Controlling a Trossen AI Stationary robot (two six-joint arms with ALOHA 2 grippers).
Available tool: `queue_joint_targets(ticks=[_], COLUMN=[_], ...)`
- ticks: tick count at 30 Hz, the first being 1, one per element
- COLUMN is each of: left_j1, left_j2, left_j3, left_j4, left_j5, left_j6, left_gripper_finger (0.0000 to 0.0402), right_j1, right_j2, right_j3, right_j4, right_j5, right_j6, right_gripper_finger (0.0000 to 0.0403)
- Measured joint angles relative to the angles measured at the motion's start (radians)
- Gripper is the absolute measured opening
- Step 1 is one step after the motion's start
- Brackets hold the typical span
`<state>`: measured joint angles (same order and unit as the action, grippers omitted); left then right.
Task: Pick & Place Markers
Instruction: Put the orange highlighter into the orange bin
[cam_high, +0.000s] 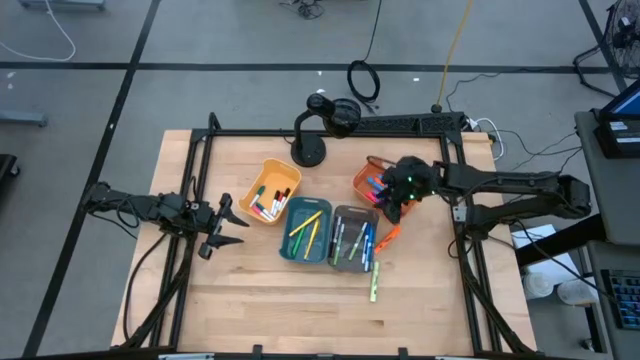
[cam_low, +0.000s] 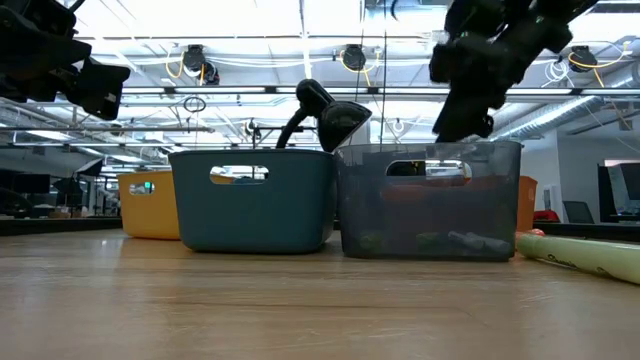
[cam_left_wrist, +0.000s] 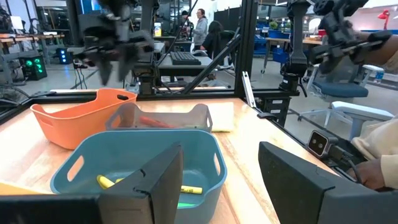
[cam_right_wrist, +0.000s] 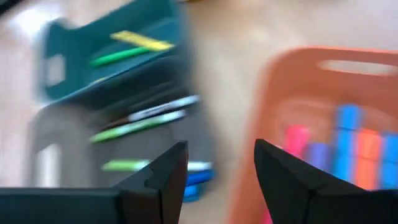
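Over on the left side of the light wooden table (cam_high: 250, 300), the left gripper (cam_high: 226, 228) was parked just off the yellow bin, fingers spread apart with nothing between them, hanging a bit above the surface. Next to it sat the small yellow plastic bin (cam_high: 268, 172), with a few capped markers (cam_high: 272, 204) inside, white and red ones as far as I could tell. Right beside that was the teal rectangular plastic bin (cam_high: 289, 250), holding yellow and green markers (cam_high: 306, 231). Touching the teal one was the see-through grey plastic bin (cam_high: 338, 264), with green, white and blue markers (cam_high: 352, 240) lying in it.

Behind those, the black desk-lamp-looking stand (cam_high: 308, 148) stood near the back edge.

Then came the orange plastic bin (cam_high: 362, 180), angled, with pink, blue and orange markers (cam_right_wrist: 348, 140) piled in. The right gripper (cam_high: 394, 208) was above the edge of that orange bin, close to the grey one. From its own wrist camera the two dark fingers (cam_right_wrist: 163, 174) stood well apart and empty.

One orange marker (cam_high: 389, 236) lay on the table just right of the grey bin, and a light green marker (cam_high: 376, 281) lay loose in front of it.
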<state>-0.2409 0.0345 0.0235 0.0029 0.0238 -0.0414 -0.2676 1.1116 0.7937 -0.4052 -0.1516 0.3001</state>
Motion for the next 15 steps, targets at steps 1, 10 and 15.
queue_joint_targets(ticks=[1,10,15], left_j1=[0.0,0.0,0.0], left_j2=[0.0,0.0,0.0], left_j3=[0.0,0.0,0.0], left_j4=[0.0,0.0,0.0], left_j5=[0.0,0.0,0.0], left_j6=[0.0,0.0,0.0], left_gripper_finger=[0.0214,0.0214,0.0214], right_j1=[0.025,0.353,0.501], right_j2=[-0.008,-0.016,0.021], right_j3=[0.0,0.0,0.0], right_j4=[0.001,-0.003,-0.116], right_j5=[-0.011,0.158,0.298], right_j6=[-0.011,-0.003,0.004], right_gripper_finger=[0.0172,0.0153,0.015])
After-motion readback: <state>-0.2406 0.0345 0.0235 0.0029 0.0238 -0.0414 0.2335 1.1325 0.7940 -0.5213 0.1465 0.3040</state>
